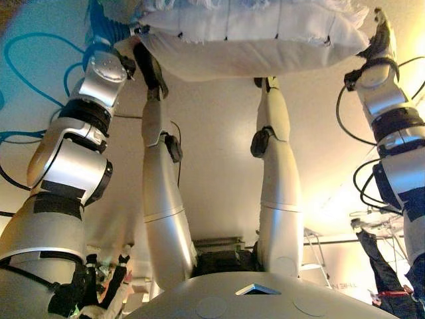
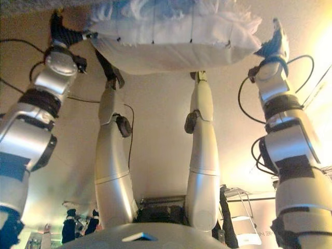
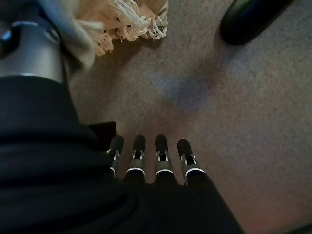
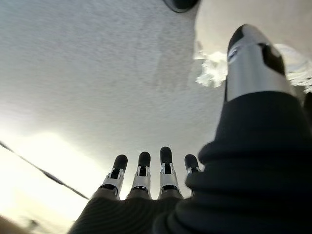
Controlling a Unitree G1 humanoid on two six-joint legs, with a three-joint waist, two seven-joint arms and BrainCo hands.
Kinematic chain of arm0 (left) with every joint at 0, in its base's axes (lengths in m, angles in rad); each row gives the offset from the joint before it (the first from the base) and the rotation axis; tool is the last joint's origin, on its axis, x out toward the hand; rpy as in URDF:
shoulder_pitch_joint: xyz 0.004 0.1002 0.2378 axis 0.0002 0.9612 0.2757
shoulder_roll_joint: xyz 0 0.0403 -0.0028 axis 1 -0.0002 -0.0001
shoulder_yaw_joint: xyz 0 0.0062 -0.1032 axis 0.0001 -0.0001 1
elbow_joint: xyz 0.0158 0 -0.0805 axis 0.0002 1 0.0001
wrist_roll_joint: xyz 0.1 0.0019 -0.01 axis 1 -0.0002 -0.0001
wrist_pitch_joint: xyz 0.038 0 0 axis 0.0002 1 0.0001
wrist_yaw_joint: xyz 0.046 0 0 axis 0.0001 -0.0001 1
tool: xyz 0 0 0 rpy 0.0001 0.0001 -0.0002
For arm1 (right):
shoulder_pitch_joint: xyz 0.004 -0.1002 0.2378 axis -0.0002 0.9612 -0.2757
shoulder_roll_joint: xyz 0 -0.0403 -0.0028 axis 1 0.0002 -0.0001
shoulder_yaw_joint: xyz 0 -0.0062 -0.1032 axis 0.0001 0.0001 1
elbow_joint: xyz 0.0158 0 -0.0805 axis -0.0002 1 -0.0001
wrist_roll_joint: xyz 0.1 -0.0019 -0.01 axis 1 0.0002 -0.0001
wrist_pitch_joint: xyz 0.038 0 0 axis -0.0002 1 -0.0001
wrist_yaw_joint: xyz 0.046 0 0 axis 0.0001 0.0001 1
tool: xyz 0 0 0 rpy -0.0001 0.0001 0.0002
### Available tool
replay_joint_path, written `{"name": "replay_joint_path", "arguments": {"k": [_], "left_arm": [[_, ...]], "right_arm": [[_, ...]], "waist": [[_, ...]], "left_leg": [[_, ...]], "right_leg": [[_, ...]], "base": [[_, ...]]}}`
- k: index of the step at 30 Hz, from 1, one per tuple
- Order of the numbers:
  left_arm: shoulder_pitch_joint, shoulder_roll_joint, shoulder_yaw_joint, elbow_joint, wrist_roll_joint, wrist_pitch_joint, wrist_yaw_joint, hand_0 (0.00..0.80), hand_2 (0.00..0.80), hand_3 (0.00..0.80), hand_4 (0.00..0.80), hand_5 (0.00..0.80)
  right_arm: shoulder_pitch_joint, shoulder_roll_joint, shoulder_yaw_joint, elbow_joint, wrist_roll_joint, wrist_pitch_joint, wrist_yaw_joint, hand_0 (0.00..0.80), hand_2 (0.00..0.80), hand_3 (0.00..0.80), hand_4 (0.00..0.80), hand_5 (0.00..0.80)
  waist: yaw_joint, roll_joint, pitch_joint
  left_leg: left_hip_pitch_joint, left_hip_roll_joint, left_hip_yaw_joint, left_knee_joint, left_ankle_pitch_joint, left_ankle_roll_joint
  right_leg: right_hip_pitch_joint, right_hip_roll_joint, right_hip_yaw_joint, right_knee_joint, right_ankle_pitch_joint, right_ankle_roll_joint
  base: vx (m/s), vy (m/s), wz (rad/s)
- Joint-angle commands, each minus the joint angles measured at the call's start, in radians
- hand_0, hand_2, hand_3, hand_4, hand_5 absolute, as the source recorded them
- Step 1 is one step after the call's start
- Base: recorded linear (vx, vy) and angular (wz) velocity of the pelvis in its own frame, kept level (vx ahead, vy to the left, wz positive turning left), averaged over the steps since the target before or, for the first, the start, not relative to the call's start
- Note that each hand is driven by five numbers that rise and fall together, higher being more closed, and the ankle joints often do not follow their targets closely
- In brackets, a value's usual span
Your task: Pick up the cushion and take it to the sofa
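A white cushion [image 1: 246, 40] with a fringed edge lies on the carpet at the top of both eye views; it also shows in the right eye view [image 2: 176, 36]. My left hand [image 2: 61, 32] is at one end of it and my right hand [image 1: 377, 38] at the other. In the left wrist view the left hand's fingers [image 3: 162, 156] are straight over bare carpet, with the cushion's fringe [image 3: 131, 19] beside the thumb. In the right wrist view the right hand's fingers [image 4: 165, 170] are straight too, with the fringe [image 4: 212, 73] past the thumb [image 4: 251, 58]. Neither hand holds anything.
The floor is beige carpet [image 3: 253, 112]. A black cable [image 1: 26, 46] loops on it near my left arm. A person's dark-trousered legs [image 1: 382, 266] and a small metal stand [image 1: 315, 256] show far off at one side.
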Motion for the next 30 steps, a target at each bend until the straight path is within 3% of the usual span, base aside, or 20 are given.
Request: {"name": "replay_joint_path", "arguments": {"k": [1, 4, 9, 11, 17, 18, 19, 20, 21, 23, 24, 25, 26, 27, 28, 30], "left_arm": [[0.006, 0.025, -0.009, 0.029, 0.025, 0.026, -0.040, 0.000, 0.000, 0.000, 0.000, 0.000], [-0.032, 0.023, -0.040, 0.017, 0.005, 0.038, -0.036, 0.000, 0.000, 0.000, 0.000, 0.000], [-0.071, 0.017, -0.066, -0.010, -0.018, 0.045, -0.047, 0.000, 0.000, 0.000, 0.000, 0.000], [-0.079, 0.022, -0.089, -0.043, -0.033, 0.012, -0.074, 0.000, 0.000, 0.000, 0.000, 0.000], [-0.105, 0.010, -0.184, -0.242, 0.003, -0.121, -0.310, 0.000, 0.000, 0.000, 0.000, 0.000], [-0.105, 0.005, -0.211, -0.309, -0.022, -0.110, -0.368, 0.047, 0.047, 0.047, 0.047, 0.047], [-0.106, 0.003, -0.230, -0.358, -0.054, -0.115, -0.420, 0.235, 0.235, 0.235, 0.235, 0.235], [-0.100, -0.001, -0.239, -0.396, -0.103, -0.116, -0.474, 0.474, 0.474, 0.474, 0.474, 0.474], [-0.100, -0.004, -0.239, -0.420, -0.157, -0.125, -0.544, 0.781, 0.781, 0.781, 0.781, 0.781], [-0.085, -0.023, -0.235, -0.496, -0.195, -0.126, -0.637, 0.800, 0.800, 0.800, 0.800, 0.800], [-0.081, -0.038, -0.237, -0.511, -0.223, -0.192, -0.695, 0.800, 0.800, 0.800, 0.800, 0.800], [-0.085, -0.063, -0.235, -0.497, -0.261, -0.209, -0.752, 0.800, 0.800, 0.800, 0.800, 0.800], [-0.085, -0.069, -0.231, -0.494, -0.392, -0.246, -0.848, 0.800, 0.800, 0.800, 0.800, 0.800], [-0.089, -0.064, -0.224, -0.499, -0.394, -0.096, -0.867, 0.800, 0.800, 0.800, 0.800, 0.800], [-0.069, -0.055, -0.210, -0.501, -0.369, -0.161, -0.887, 0.800, 0.800, 0.800, 0.800, 0.800], [-0.034, -0.032, -0.203, -0.519, -0.431, -0.192, -0.938, 0.800, 0.800, 0.800, 0.800, 0.800]], "right_arm": [[-0.030, -0.090, 0.086, 0.014, -0.024, -0.044, 0.006, 0.000, 0.000, 0.000, 0.000, 0.000], [-0.077, -0.085, 0.134, 0.003, -0.066, -0.081, 0.016, 0.000, 0.000, 0.000, 0.000, 0.000], [-0.135, -0.076, 0.225, -0.043, -0.187, -0.272, 0.010, 0.000, 0.000, 0.000, 0.000, 0.000], [-0.174, -0.082, 0.271, -0.123, -0.219, -0.339, -0.020, 0.000, 0.000, 0.000, 0.000, 0.000], [-0.241, -0.087, 0.353, -0.360, -0.274, -0.352, 0.022, 0.000, 0.000, 0.000, 0.000, 0.000], [-0.243, -0.095, 0.362, -0.420, -0.263, -0.334, 0.040, 0.000, 0.000, 0.000, 0.000, 0.000], [-0.241, -0.102, 0.367, -0.465, -0.246, -0.326, 0.056, 0.000, 0.000, 0.000, 0.000, 0.000], [-0.232, -0.106, 0.365, -0.502, -0.237, -0.318, 0.071, 0.000, 0.000, 0.000, 0.000, 0.000], [-0.235, -0.110, 0.363, -0.523, -0.223, -0.325, 0.092, 0.000, 0.000, 0.000, 0.000, 0.000], [-0.219, -0.105, 0.343, -0.573, -0.206, -0.318, 0.147, 0.000, 0.000, 0.000, 0.000, 0.000], [-0.210, -0.092, 0.329, -0.582, -0.209, -0.326, 0.181, 0.000, 0.000, 0.000, 0.000, 0.000], [-0.212, -0.067, 0.319, -0.572, -0.201, -0.348, 0.213, 0.169, 0.169, 0.169, 0.169, 0.169], [-0.215, -0.058, 0.322, -0.571, -0.172, -0.362, 0.233, 0.486, 0.486, 0.486, 0.486, 0.486], [-0.219, -0.063, 0.326, -0.589, -0.138, -0.372, 0.247, 0.800, 0.800, 0.800, 0.800, 0.800], [-0.193, -0.066, 0.313, -0.624, -0.131, -0.384, 0.248, 0.800, 0.800, 0.800, 0.800, 0.800], [-0.162, -0.081, 0.294, -0.670, -0.141, -0.391, 0.251, 0.800, 0.800, 0.800, 0.800, 0.800]], "waist": [[-0.009, 0.037, 0.008], [-0.005, 0.044, 0.008], [0.001, 0.059, 0.008], [0.001, 0.065, 0.008], [0.001, 0.077, 0.008], [0.000, 0.080, 0.008], [-0.001, 0.083, 0.008], [0.000, 0.083, 0.008], [-0.002, 0.084, 0.008], [-0.003, 0.084, 0.008], [-0.004, 0.081, 0.008], [-0.005, 0.073, 0.008], [-0.005, 0.071, 0.008], [-0.006, 0.071, 0.008], [-0.008, 0.065, 0.008], [-0.008, 0.061, 0.008]], "left_leg": [[-0.074, 0.034, -0.045, 0.094, -0.115, 0.013], [-0.113, 0.029, -0.056, 0.105, -0.117, 0.014], [-0.151, 0.020, -0.065, 0.097, -0.107, 0.013], [-0.159, 0.011, -0.067, 0.091, -0.104, 0.008], [-0.179, 0.003, -0.061, 0.075, -0.093, 0.004], [-0.180, 0.002, -0.057, 0.073, -0.091, 0.005], [-0.184, 0.002, -0.056, 0.077, -0.091, 0.006], [-0.180, 0.004, -0.055, 0.084, -0.095, 0.006], [-0.193, 0.003, -0.056, 0.092, -0.093, 0.007], [-0.201, 0.004, -0.058, 0.108, -0.097, 0.009], [-0.204, 0.004, -0.060, 0.119, -0.100, 0.009], [-0.206, 0.005, -0.064, 0.130, -0.105, 0.008], [-0.196, 0.009, -0.066, 0.129, -0.110, 0.006], [-0.202, 0.010, -0.069, 0.130, -0.106, 0.004], [-0.205, 0.008, -0.073, 0.137, -0.105, 0.003], [-0.198, 0.007, -0.081, 0.136, -0.103, -0.001]], "right_leg": [[-0.080, -0.080, 0.083, 0.127, -0.133, 0.110], [-0.122, -0.087, 0.088, 0.142, -0.133, 0.115], [-0.162, -0.091, 0.096, 0.146, -0.133, 0.122], [-0.172, -0.089, 0.100, 0.136, -0.128, 0.127], [-0.194, -0.082, 0.107, 0.123, -0.121, 0.134], [-0.196, -0.084, 0.109, 0.125, -0.121, 0.135], [-0.198, -0.085, 0.112, 0.126, -0.120, 0.135], [-0.193, -0.085, 0.113, 0.129, -0.122, 0.136], [-0.205, -0.088, 0.117, 0.136, -0.119, 0.136], [-0.211, -0.091, 0.122, 0.146, -0.119, 0.136], [-0.210, -0.092, 0.122, 0.154, -0.121, 0.136], [-0.209, -0.096, 0.120, 0.169, -0.126, 0.136], [-0.199, -0.096, 0.119, 0.167, -0.129, 0.134], [-0.204, -0.098, 0.121, 0.165, -0.125, 0.133], [-0.204, -0.099, 0.120, 0.172, -0.125, 0.134], [-0.193, -0.096, 0.119, 0.167, -0.125, 0.135]], "base": [[0.017, -0.003, 0.05], [0.002, -0.003, 0.01], [0.009, 0.002, 0.04], [0.018, 0.011, 0.11], [0.012, 0.043, 0.07], [-0.009, 0.061, 0.08], [0.011, 0.056, 0.09], [-0.006, 0.046, 0.09], [-0.009, 0.031, 0.11], [-0.022, 0.016, 0.15], [-0.027, 0.002, 0.17], [-0.013, -0.003, 0.11], [-0.022, 0.001, 0.04], [0.000, 0.000, 0.00], [-0.034, 0.004, 0.00], [0.000, 0.000, 0.00]]}}
